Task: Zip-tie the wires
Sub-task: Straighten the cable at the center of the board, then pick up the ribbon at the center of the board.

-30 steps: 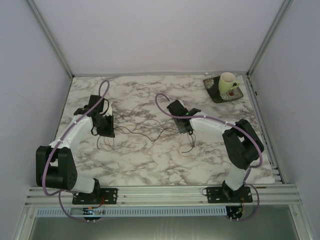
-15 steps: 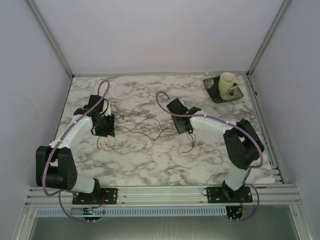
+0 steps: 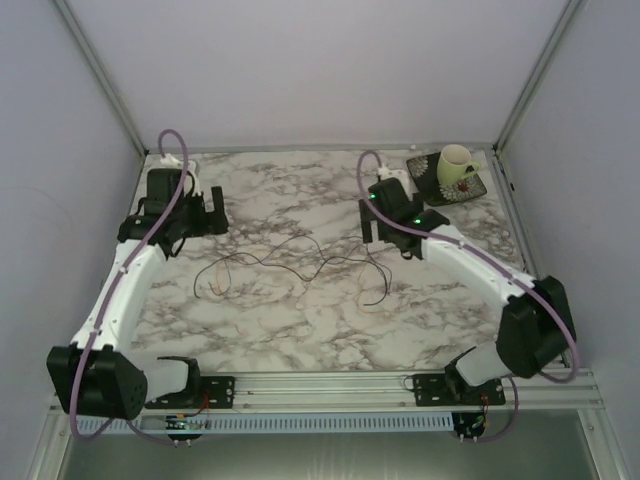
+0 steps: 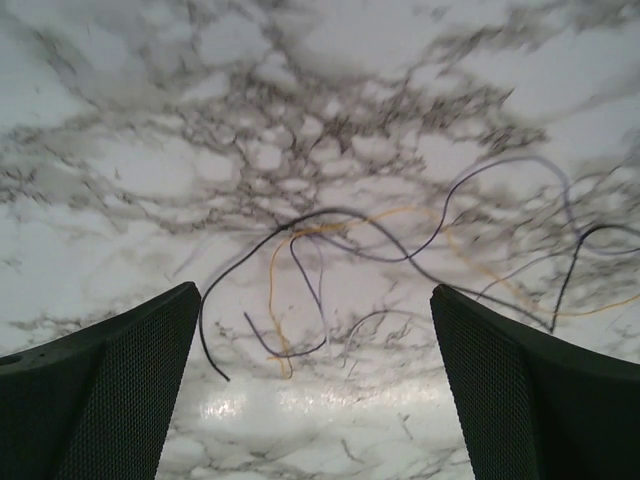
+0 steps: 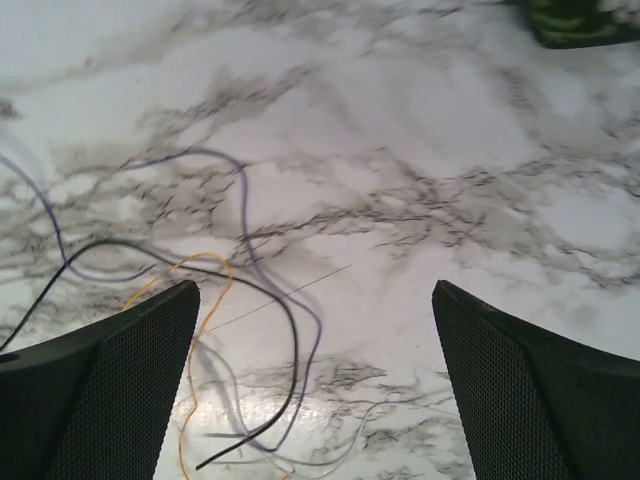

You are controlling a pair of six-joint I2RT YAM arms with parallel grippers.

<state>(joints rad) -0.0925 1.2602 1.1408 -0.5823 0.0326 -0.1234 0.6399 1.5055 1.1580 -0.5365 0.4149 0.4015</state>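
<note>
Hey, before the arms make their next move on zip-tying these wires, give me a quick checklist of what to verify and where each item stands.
1. Left jaws open and empty: ok.
2. Right jaws open and empty: ok.
3. Wires gathered into one bundle: not ok; they lie in loose loops on the table between the arms.
4. Zip tie in sight: not ok; none shows in any view.
5. Cup and its plate clear of the wires: ok; they sit apart in the far right corner.
</note>
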